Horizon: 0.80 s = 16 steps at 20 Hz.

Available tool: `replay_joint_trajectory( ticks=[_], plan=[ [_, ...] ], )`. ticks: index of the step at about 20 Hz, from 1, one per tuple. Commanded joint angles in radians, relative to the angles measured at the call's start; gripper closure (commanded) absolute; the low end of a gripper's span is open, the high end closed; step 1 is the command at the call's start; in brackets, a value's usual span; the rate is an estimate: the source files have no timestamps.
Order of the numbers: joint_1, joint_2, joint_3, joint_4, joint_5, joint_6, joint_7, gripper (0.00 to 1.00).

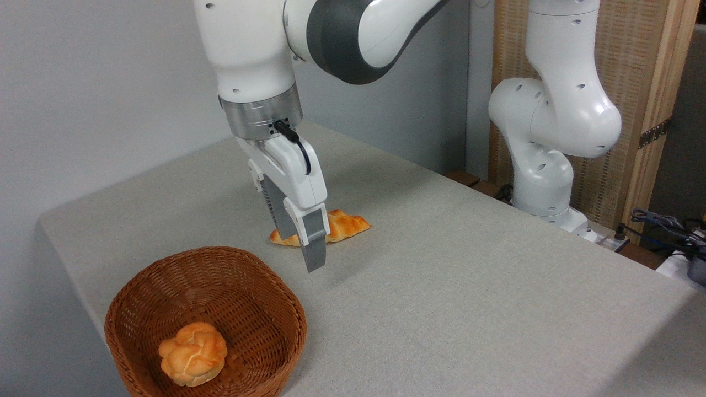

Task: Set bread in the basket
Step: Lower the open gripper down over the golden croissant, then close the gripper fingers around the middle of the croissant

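Gripper (306,242) at frame centre, fingers overlapping so jaw gap unreadable, hides middle of long golden-orange ridged bread (345,225) on grey table (469,286). Reddish-brown woven wicker basket (165,286) lower left holds round knotted bun (193,353).

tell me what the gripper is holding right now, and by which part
Nothing: the gripper hangs in front of the bread, which lies on the table.
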Motion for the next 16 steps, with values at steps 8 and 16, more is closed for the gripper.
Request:
replay_joint_trajectory(
  ticks=[8,16],
  plan=[
    [-0.182,-0.171,0.02,-0.253,0.011,-0.019,0.206,0.0],
    [-0.309,-0.159,0.02,-0.299,0.011,-0.016,0.194,0.0]
  ],
)
